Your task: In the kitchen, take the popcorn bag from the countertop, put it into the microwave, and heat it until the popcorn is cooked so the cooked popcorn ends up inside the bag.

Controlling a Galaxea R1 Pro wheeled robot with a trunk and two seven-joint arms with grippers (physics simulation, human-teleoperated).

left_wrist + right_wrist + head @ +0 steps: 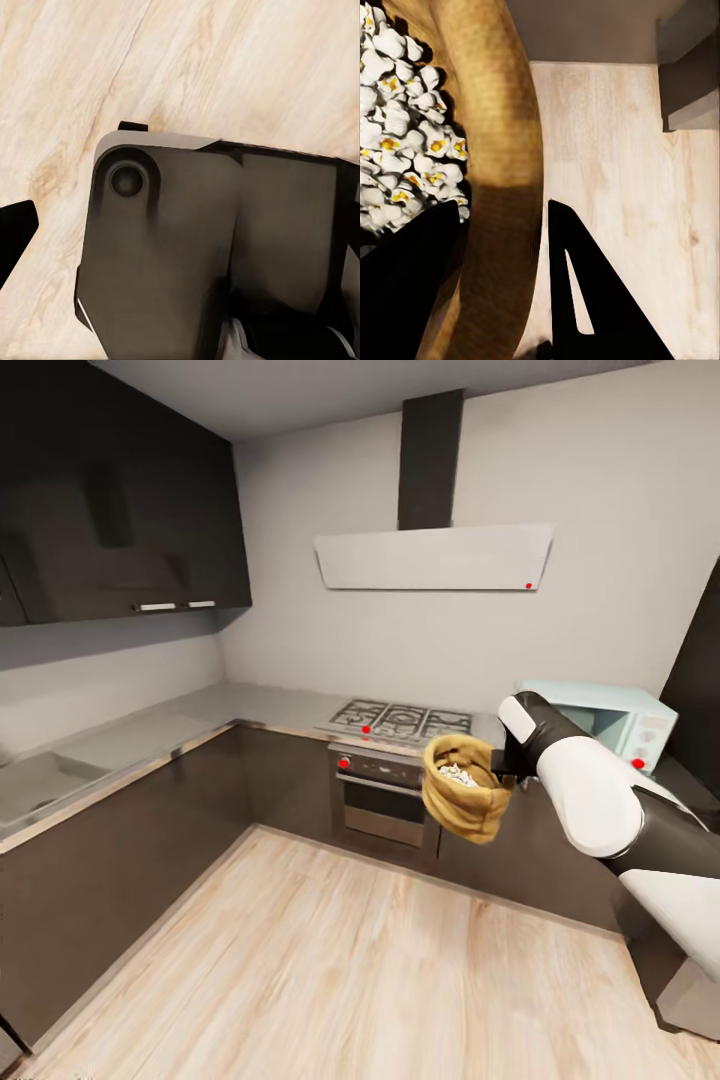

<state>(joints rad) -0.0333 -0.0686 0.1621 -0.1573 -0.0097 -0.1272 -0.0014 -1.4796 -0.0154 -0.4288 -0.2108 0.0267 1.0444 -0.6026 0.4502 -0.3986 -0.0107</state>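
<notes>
Right gripper (502, 285) clamped the popcorn bag's (464, 787) rolled rim, one finger inside, one outside. Bag hung in the air over the wood floor (330, 960), in front of the oven (385, 800), tilted; white popcorn (401, 127) filled it. Left gripper's state: empty. Beyond, microwave (610, 722) sat on the countertop (270, 705), door shut, right of the gas hob (402, 720).

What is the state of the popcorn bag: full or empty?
Holding popcorn. The head view shows whitish pieces in the mouth of the bag; the right wrist view shows them heaped inside its rim, which the right gripper pinches.
</notes>
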